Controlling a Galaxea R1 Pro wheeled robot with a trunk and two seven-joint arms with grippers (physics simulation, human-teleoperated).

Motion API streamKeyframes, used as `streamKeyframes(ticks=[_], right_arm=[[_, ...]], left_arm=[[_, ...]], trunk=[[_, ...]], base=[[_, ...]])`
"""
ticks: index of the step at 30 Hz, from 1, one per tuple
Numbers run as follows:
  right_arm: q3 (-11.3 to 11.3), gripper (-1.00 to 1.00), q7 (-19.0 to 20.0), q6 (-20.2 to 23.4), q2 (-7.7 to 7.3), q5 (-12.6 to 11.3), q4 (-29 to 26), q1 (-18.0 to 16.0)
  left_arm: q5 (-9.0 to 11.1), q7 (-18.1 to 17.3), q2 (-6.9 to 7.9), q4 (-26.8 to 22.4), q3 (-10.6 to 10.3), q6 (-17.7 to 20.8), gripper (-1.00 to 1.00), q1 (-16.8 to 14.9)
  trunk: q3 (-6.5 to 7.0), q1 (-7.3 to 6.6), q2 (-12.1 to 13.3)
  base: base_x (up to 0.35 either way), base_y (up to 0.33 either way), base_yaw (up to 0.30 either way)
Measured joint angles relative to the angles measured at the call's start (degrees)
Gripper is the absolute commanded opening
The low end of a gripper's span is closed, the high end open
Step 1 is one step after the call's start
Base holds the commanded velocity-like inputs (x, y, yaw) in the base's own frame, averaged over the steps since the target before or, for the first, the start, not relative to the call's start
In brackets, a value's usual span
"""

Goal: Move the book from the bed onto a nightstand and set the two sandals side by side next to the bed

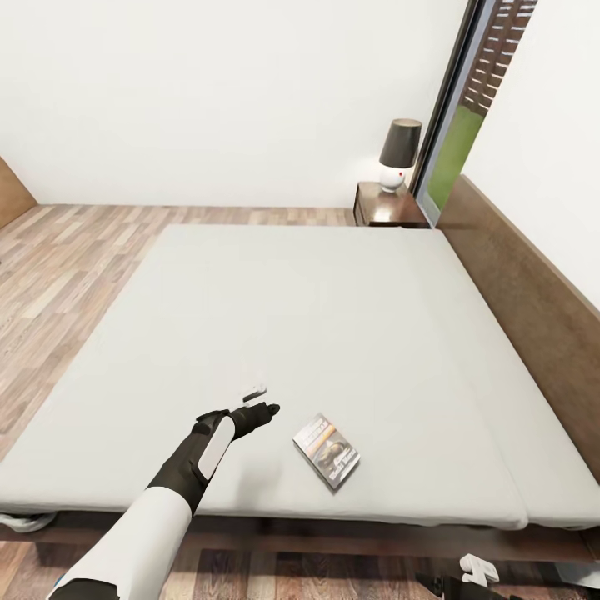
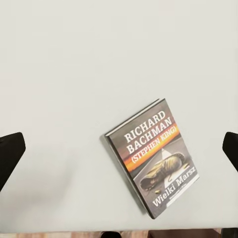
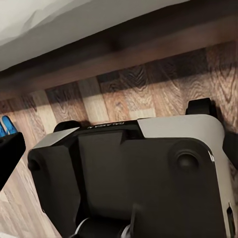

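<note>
1. Here, in the head view, the bed (image 1: 350, 333) takes up the middle of the frame, its headboard along the right edge. The book (image 1: 327, 451) lies flat on the grey mattress in the lower middle, near the bed's near edge. The left gripper (image 1: 254, 402) hovers just left of the book and apart from it; from this angle I cannot tell how wide it stands. A nightstand (image 1: 390, 207) sits at upper right beside the window, carrying a lamp (image 1: 398, 155).

2. In the left wrist view, the book (image 2: 152, 157) lies right of centre and low in the frame, tilted. The two dark fingertips (image 2: 10, 153) sit at the far left and right edges, so the left gripper is spread wide and holds nothing. The cover reads "RICHARD BACHMAN", "(STEPHEN KING)" on an orange stripe, and "Wielki Marsz".

3. In the right wrist view, the robot's own base (image 3: 134, 173) fills the lower frame over the plank floor (image 3: 119, 99). A scrap of bright blue at the left edge may be a sandal (image 3: 6, 125). The right gripper's opening cannot be judged.

4. Risks, as I judge them: the thin book lies flush on soft mattress, so fingers may slide over it or push it off the near edge; it sits off-centre between the fingers, so closing now would likely miss it.
</note>
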Motion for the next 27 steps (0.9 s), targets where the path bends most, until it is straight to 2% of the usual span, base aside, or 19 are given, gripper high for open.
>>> streamKeyframes(ticks=[27], right_arm=[[-0.02, 1.0, 0.14, 0.0, 0.0, 0.04, -0.01, 0.0]], left_arm=[[0.0, 0.0, 0.0, 0.0, 0.0, 0.06, 1.0, 0.0]], trunk=[[-2.45, 0.0, 0.0]], base=[[0.0, 0.0, 0.0]])
